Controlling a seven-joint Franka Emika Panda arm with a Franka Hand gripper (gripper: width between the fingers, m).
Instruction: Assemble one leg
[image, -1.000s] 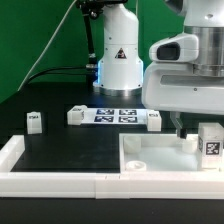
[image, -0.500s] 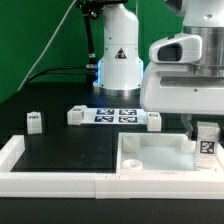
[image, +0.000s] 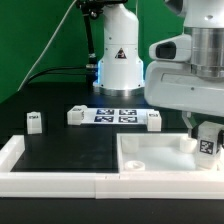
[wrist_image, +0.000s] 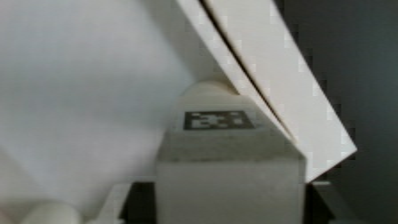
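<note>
My gripper (image: 205, 128) is shut on a leg (image: 207, 143), a small white block with a marker tag on its face. It holds the leg upright at the near right corner of the white tray-like tabletop (image: 150, 158). In the wrist view the leg (wrist_image: 222, 150) stands between my fingers, tag facing the camera, against the tabletop's inner corner (wrist_image: 89, 100). My gripper (wrist_image: 222, 205) closes on its sides. Three more legs stand on the black table: one at the exterior view's left (image: 33, 121) and two at the marker board's ends (image: 75, 116) (image: 153, 120).
The marker board (image: 115, 115) lies behind the tabletop. A white robot base (image: 118, 60) stands behind it. A low white wall (image: 50, 180) runs along the front and the exterior view's left of the table.
The gripper has turned a little. The held leg still shows the same height above the tabletop's rim.
</note>
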